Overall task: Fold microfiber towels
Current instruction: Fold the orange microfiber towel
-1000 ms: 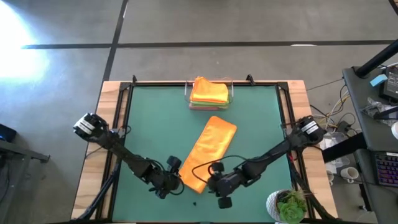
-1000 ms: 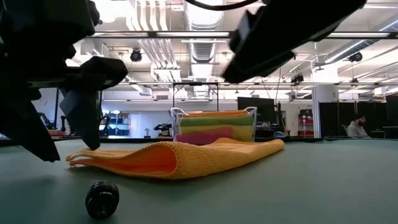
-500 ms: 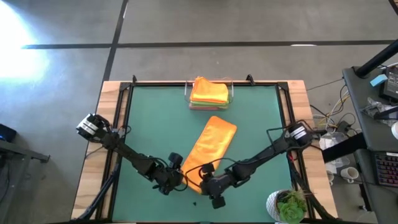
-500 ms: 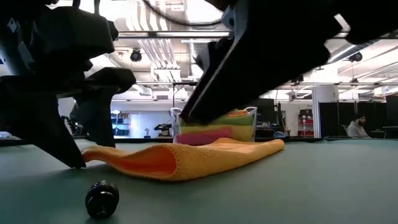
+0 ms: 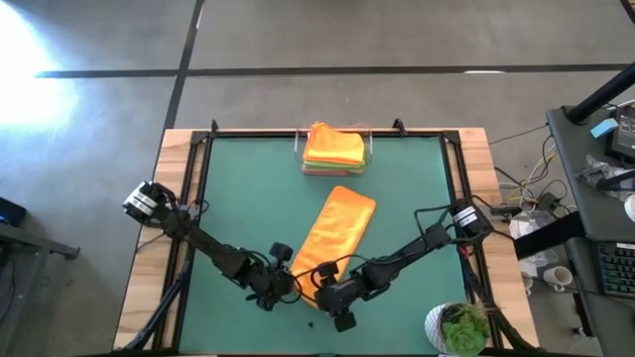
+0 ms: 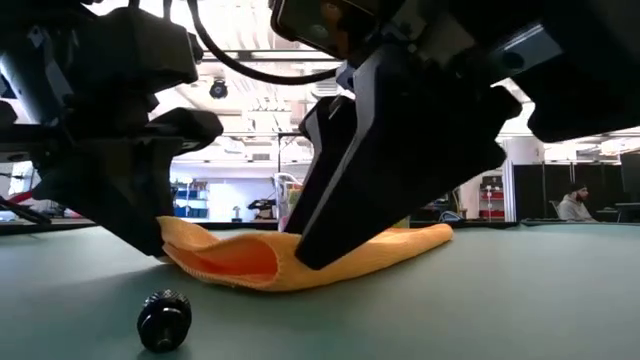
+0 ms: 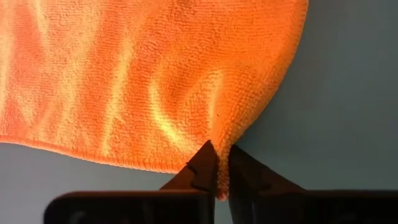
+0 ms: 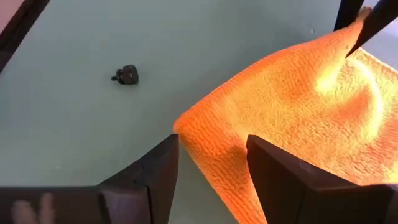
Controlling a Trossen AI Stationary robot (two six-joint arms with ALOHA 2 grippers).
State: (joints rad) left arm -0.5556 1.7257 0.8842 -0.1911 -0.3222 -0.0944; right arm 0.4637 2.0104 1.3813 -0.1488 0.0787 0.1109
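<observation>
Left hand pinches orange towel edge — right hand partly open, straddling corner.

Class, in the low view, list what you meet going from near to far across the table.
Small black knob → orange towel → the tray's stack of towels, mostly hidden behind the arms.

The folded towel is showing bright plain orange (a finely looped weave) against the flat green table, beside a small black knob.
</observation>
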